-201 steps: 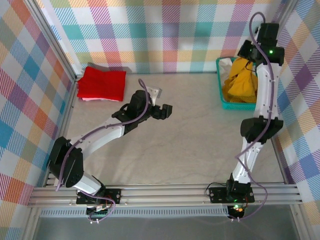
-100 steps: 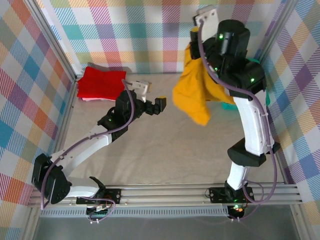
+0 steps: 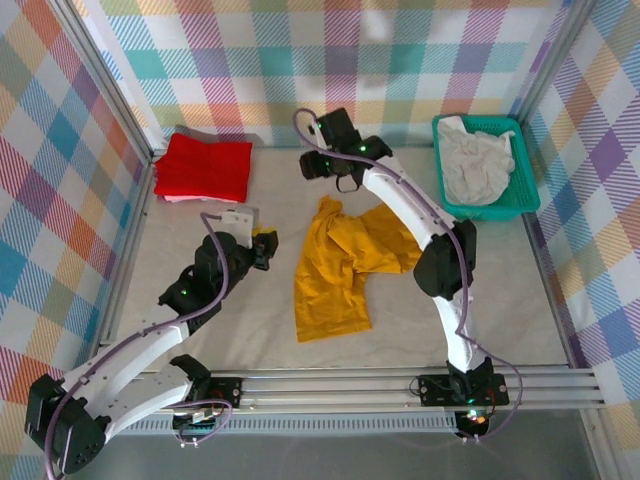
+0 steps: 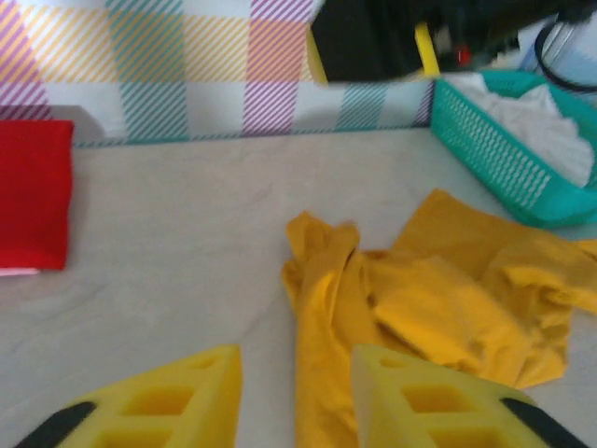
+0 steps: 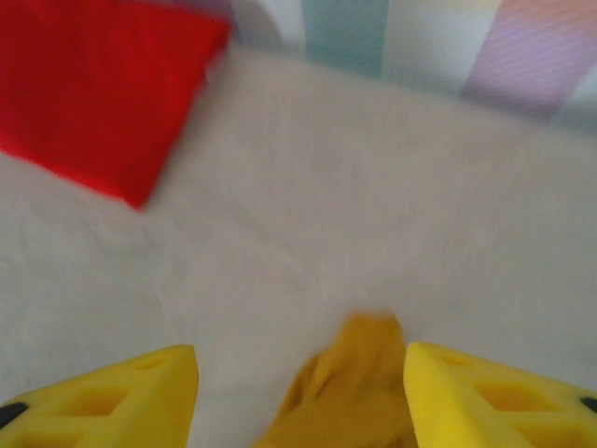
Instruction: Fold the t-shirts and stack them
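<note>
The mustard-yellow t-shirt (image 3: 340,270) lies crumpled on the table (image 3: 250,330), to the left of the teal basket (image 3: 525,205). The off-white t-shirt (image 3: 478,160) is bunched inside the basket, and the folded red t-shirt (image 3: 205,167) sits well off to the basket's left by the back wall. The right gripper (image 5: 298,359) hangs over the yellow shirt's far tip, jaws wide and empty. The left gripper (image 4: 294,359) hangs well above the table, farther left of the basket than that shirt, jaws partly apart and holding nothing.

The table (image 3: 525,295) bears a crumpled mustard tee (image 3: 335,270), a folded red tee (image 3: 205,168) and a teal basket (image 3: 490,212)
</note>
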Robot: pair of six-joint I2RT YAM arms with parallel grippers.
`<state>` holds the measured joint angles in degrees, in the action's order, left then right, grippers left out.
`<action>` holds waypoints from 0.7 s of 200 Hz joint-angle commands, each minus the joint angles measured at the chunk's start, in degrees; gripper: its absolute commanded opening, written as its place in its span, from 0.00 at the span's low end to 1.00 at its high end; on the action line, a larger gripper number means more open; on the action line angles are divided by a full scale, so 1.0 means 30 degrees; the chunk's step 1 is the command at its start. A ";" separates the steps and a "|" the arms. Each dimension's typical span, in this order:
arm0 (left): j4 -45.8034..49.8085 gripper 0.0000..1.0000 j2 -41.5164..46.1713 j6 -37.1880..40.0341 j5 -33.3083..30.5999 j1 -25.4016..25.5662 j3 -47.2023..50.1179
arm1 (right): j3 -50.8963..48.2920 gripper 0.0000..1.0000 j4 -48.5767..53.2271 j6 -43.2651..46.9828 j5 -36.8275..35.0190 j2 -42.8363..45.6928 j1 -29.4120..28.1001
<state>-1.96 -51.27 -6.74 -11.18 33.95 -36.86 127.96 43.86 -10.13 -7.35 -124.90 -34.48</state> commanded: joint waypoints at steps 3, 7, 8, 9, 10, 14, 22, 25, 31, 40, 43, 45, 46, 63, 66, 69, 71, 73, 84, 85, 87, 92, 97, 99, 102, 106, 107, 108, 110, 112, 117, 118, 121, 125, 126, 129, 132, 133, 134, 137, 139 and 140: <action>0.1573 0.55 -0.0015 -0.0389 0.1159 -0.0215 0.0363 | -0.3146 0.63 -0.1504 -0.2602 0.2207 0.4026 0.1149; 0.1678 0.57 -0.0295 -0.0429 0.1616 -0.0215 0.0363 | -0.4298 0.63 -0.1963 -0.3091 0.2634 0.4612 0.1514; 0.1692 0.57 -0.0392 -0.0439 0.1719 -0.0215 0.0363 | -0.4565 0.63 -0.2080 -0.3226 0.2748 0.4754 0.1625; 0.1729 0.58 -0.0470 -0.0458 0.1829 -0.0215 0.0363 | -0.4845 0.63 -0.2197 -0.3367 0.2849 0.4898 0.1740; 0.1762 0.59 -0.0553 -0.0482 0.1958 -0.0215 0.0363 | -0.5131 0.63 -0.2255 -0.3496 0.2943 0.5043 0.1797; 0.1838 0.63 -0.0906 -0.0635 0.2354 -0.0215 0.0341 | -0.6099 0.63 -0.2779 -0.4016 0.3189 0.5637 0.2234; 0.1904 0.68 -0.1988 -0.0991 0.3303 -0.0187 0.0208 | -0.8429 0.63 -0.3698 -0.4749 0.3315 0.6855 0.2847; 0.1929 0.69 -0.2376 -0.1112 0.3747 -0.0186 0.0143 | -0.9159 0.63 -0.4007 -0.4912 0.3241 0.7297 0.3103; 0.1955 0.71 -0.3351 -0.1362 0.4572 -0.0151 -0.0023 | -1.0614 0.63 -0.4462 -0.5147 0.3038 0.8055 0.3508; 0.2097 0.74 -0.4755 -0.1916 0.5274 0.0079 -0.0266 | -1.2264 0.64 -0.4642 -0.5412 0.2911 0.9074 0.4086; 0.2136 0.74 -0.5183 -0.2129 0.5385 0.0166 -0.0283 | -1.2726 0.64 -0.4608 -0.5500 0.2894 0.9355 0.4298; 0.2144 0.74 -0.5457 -0.2282 0.5489 0.0225 -0.0326 | -1.2957 0.64 -0.4557 -0.5559 0.2877 0.9541 0.4435; 0.2130 0.74 -0.5581 -0.2361 0.5545 0.0254 -0.0333 | -1.3128 0.64 -0.4534 -0.5573 0.2869 0.9635 0.4493; 0.1815 0.75 -0.7170 -0.3570 0.5942 0.0911 -0.0068 | -1.5643 0.64 -0.4407 -0.5578 0.2288 1.1372 0.5250; 0.1724 0.75 -0.7331 -0.3764 0.5926 0.1054 0.0060 | -1.6038 0.64 -0.4447 -0.5521 0.2047 1.1722 0.5307; 0.1628 0.75 -0.7446 -0.3979 0.5924 0.1174 0.0205 | -1.6538 0.64 -0.4492 -0.5462 0.1844 1.2048 0.5362; 0.1548 0.76 -0.7517 -0.4092 0.5924 0.1260 0.0309 | -1.6825 0.64 -0.4521 -0.5417 0.1707 1.2272 0.5397; 0.1499 0.76 -0.7578 -0.4230 0.5924 0.1333 0.0401 | -1.7095 0.64 -0.4536 -0.5355 0.1570 1.2496 0.5428; 0.1443 0.77 -0.7772 -0.4955 0.5678 0.1659 0.0910 | -1.8254 0.65 -0.4348 -0.5175 0.0831 1.3563 0.5671; 0.1443 0.77 -0.7778 -0.5074 0.5655 0.1674 0.0930 | -1.8384 0.65 -0.4298 -0.5176 0.0748 1.3653 0.5696; 0.1502 0.77 -0.7790 -0.5252 0.5600 0.1700 0.1025 | -1.8605 0.65 -0.4209 -0.5177 0.0597 1.3853 0.5759; 0.1617 0.77 -0.7795 -0.5559 0.5600 0.1772 0.1235 | -1.9122 0.67 -0.4065 -0.5221 0.0285 1.4349 0.5945; 0.1635 0.77 -0.7767 -0.5710 0.5760 0.1830 0.1443 | -1.9700 0.68 -0.3971 -0.5291 0.0088 1.4820 0.6245; 0.1645 0.77 -0.7729 -0.5784 0.5832 0.1842 0.1512 | -1.9938 0.68 -0.3944 -0.5345 0.0059 1.5001 0.6387; 0.1677 0.77 -0.7693 -0.5894 0.5887 0.1903 0.1620 | -2.0273 0.69 -0.3913 -0.5455 0.0050 1.5252 0.6632; 0.1692 0.77 -0.7605 -0.6032 0.5936 0.1987 0.1764 | -2.0690 0.69 -0.3870 -0.5598 0.0139 1.5544 0.7071; 0.1685 0.77 -0.7578 -0.6082 0.5945 0.2014 0.1796 | -2.0788 0.69 -0.3853 -0.5652 0.0167 1.5610 0.7187; 0.1681 0.77 -0.7549 -0.6121 0.5949 0.2013 0.1841 | -2.0896 0.69 -0.3845 -0.5693 0.0196 1.5673 0.7304; 0.1642 0.77 -0.7491 -0.6195 0.5974 0.2071 0.1927 | -2.1079 0.69 -0.3839 -0.5761 0.0291 1.5778 0.7538; 0.1588 0.76 -0.7448 -0.6272 0.6017 0.2129 0.2021 | -2.1242 0.69 -0.3838 -0.5829 0.0373 1.5885 0.7816; 0.1383 0.76 -0.7287 -0.6466 0.6132 0.2276 0.2283 | -2.1637 0.69 -0.3795 -0.5954 0.0679 1.6058 0.8452; 0.1325 0.76 -0.7257 -0.6518 0.6160 0.2305 0.2334 | -2.1686 0.69 -0.3787 -0.5976 0.0745 1.6072 0.8596; 0.1198 0.75 -0.7184 -0.6689 0.6246 0.2385 0.2474 | -2.1818 0.69 -0.3710 -0.6010 0.0905 1.6111 0.8970; 0.1034 0.75 -0.7095 -0.6911 0.6351 0.2471 0.2685 | -2.1961 0.69 -0.3617 -0.6026 0.1135 1.6116 0.9409; 0.0990 0.74 -0.7088 -0.6975 0.6386 0.2490 0.2711 | -2.1995 0.69 -0.3581 -0.6027 0.1178 1.6101 0.9499; 0.0888 0.74 -0.7042 -0.7149 0.6527 0.2592 0.2858 | -2.2039 0.69 -0.3461 -0.6049 0.1278 1.6092 0.9772; 0.0799 0.73 -0.6985 -0.7309 0.6706 0.2711 0.2982 | -2.2081 0.69 -0.3380 -0.6034 0.1345 1.6066 0.9996; 0.0769 0.73 -0.6989 -0.7350 0.6754 0.2742 0.3006 | -2.2099 0.69 -0.3345 -0.6031 0.1357 1.6062 1.0071; 0.0755 0.73 -0.6962 -0.7400 0.6808 0.2787 0.3047 | -2.2123 0.69 -0.3328 -0.6029 0.1362 1.6045 1.0137; 0.0702 0.73 -0.6942 -0.7520 0.6917 0.2907 0.3141 | -2.2176 0.69 -0.3287 -0.5965 0.1330 1.6030 1.0291; 0.0745 0.73 -0.6900 -0.7592 0.6963 0.2997 0.3204 | -2.2197 0.69 -0.3282 -0.5931 0.1278 1.6007 1.0350; 0.0742 0.73 -0.6874 -0.7623 0.6971 0.3047 0.3234 | -2.2230 0.69 -0.3281 -0.5891 0.1235 1.5988 1.0409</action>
<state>2.55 -74.04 -24.16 6.24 40.51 -29.71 62.94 32.88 -26.46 -3.81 -77.58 -8.23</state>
